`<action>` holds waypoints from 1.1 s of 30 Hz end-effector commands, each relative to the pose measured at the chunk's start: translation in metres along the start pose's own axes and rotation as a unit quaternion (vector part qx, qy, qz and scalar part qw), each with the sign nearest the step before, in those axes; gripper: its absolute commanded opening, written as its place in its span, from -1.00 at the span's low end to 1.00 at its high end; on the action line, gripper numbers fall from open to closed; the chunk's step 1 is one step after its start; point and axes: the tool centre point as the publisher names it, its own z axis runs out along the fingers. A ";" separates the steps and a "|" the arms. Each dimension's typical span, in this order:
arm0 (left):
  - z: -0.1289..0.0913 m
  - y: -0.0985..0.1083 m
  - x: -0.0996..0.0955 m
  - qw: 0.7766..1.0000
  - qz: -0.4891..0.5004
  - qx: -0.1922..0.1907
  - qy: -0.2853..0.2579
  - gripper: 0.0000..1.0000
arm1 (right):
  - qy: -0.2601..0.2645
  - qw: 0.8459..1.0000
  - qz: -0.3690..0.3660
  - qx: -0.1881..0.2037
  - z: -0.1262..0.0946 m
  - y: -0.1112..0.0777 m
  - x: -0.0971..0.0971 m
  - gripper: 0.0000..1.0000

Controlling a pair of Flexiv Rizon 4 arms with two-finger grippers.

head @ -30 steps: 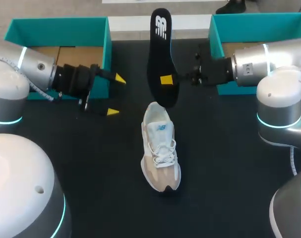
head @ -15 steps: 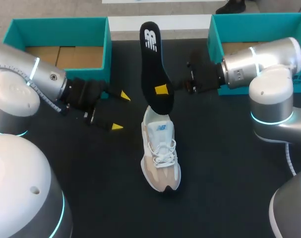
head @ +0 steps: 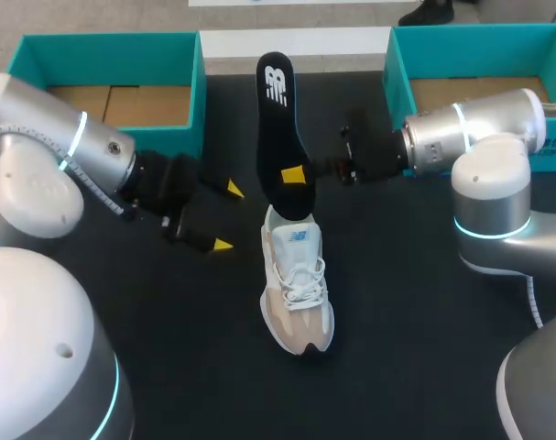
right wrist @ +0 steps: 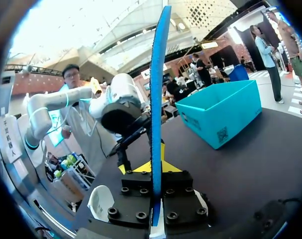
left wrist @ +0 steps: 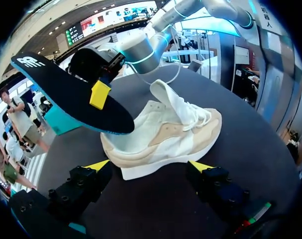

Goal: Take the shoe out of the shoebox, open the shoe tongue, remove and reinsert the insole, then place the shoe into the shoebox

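A white and beige sneaker lies on the black table, toe toward the front edge; it also shows ahead of my left gripper. My right gripper is shut on the black insole, which tilts up over the shoe's heel opening with its lower end close to the collar. From the right wrist the insole is edge-on between the shut fingers of that gripper. My left gripper stands open just left of the shoe's heel, holding nothing. The insole hangs over the heel there.
A teal shoebox stands at the back left behind my left arm. Another teal box stands at the back right, also seen in the left wrist view.
My left gripper has moved right, closer to the shoe's heel, still open. The right gripper has carried the insole left and lower toward the shoe's opening.
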 end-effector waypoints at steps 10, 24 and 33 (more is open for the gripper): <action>0.011 -0.010 -0.003 1.000 -0.012 -0.006 -0.002 1.00 | 0.001 1.000 0.002 -0.006 0.002 -0.004 0.000 -1.00; 0.018 -0.008 -0.010 0.998 -0.049 -0.019 -0.018 1.00 | -0.004 1.000 -0.009 -0.017 0.009 -0.024 -0.001 -1.00; 0.030 -0.003 -0.013 0.998 -0.056 -0.015 -0.033 1.00 | 0.002 1.000 -0.005 -0.018 0.010 -0.027 -0.003 -1.00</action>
